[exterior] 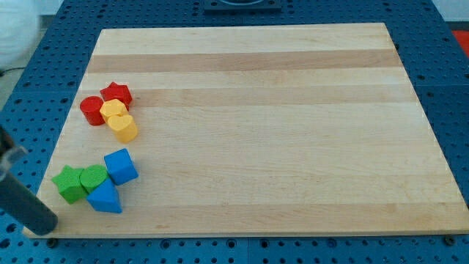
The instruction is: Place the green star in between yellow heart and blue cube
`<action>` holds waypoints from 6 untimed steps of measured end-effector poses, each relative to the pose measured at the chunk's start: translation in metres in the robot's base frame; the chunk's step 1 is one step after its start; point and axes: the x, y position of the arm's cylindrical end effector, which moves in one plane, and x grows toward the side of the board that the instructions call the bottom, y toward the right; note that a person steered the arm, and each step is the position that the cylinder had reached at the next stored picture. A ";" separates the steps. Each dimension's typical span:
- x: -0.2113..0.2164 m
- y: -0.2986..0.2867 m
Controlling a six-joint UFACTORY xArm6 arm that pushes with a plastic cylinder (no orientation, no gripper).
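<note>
The green star (69, 184) lies near the board's bottom left, touching a rounded green block (94, 177) on its right. The blue cube (121, 166) sits just right of and above that green block, and a blue triangular block (105, 198) lies below it. Two yellow blocks sit higher up the left side: the lower one looks like the yellow heart, and the upper one looks many-sided. My tip (47, 226) is at the board's bottom left corner, below and left of the green star, not touching it.
A red star (116, 92) and a red cylinder (91, 110) touch the yellow blocks at the upper left. The wooden board (264, 132) rests on a blue perforated table (447, 88).
</note>
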 end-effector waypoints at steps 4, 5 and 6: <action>-0.061 -0.013; -0.071 -0.001; -0.084 0.019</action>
